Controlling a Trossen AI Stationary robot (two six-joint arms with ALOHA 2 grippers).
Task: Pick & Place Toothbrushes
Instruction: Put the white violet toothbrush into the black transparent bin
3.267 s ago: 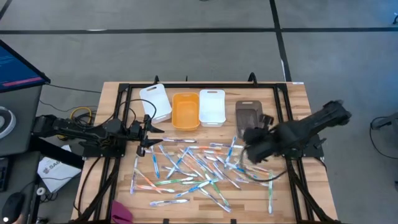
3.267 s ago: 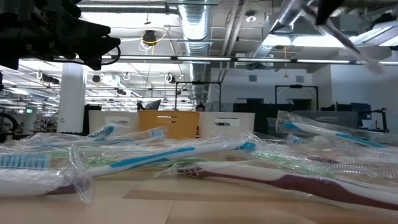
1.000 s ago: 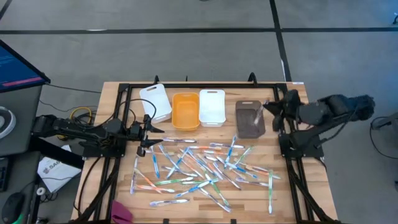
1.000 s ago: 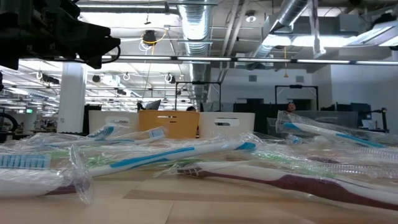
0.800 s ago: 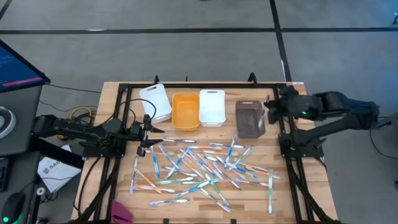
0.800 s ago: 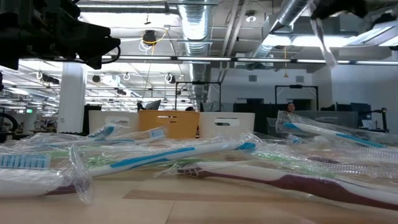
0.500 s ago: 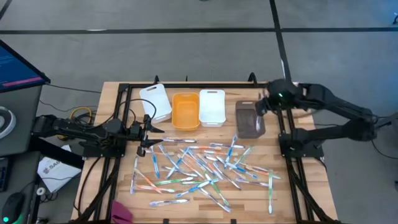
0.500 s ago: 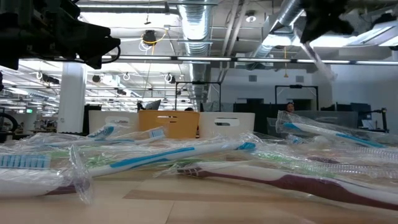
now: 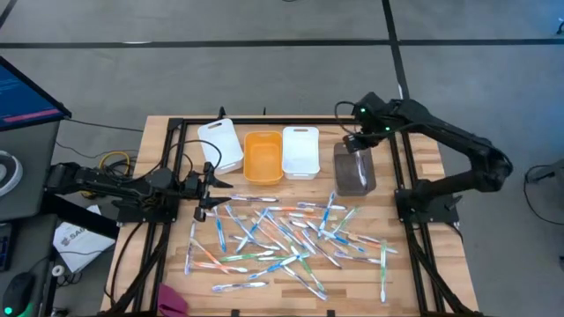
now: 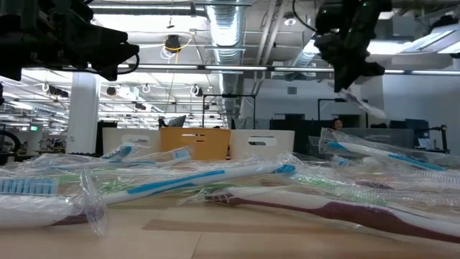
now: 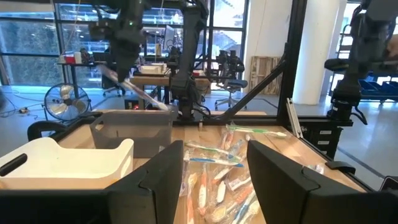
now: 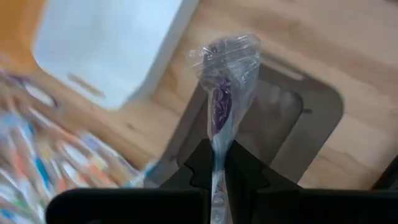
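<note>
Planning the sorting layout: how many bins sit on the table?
4, in a row along the far edge: a tilted white bin at the left, an orange bin, a white bin, then a dark grey bin at the right. None appear hidden.

4 bins [image 9: 300, 151] in a row on wooden table [image 9: 427, 158], laptop [image 9: 26, 92] nearby

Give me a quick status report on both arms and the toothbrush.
Right gripper shut on wrapped purple toothbrush, above the grey bin. Left gripper open, parked at table's left edge. Pile of toothbrushes waiting mid-table. Nothing blocking the bin.
</note>
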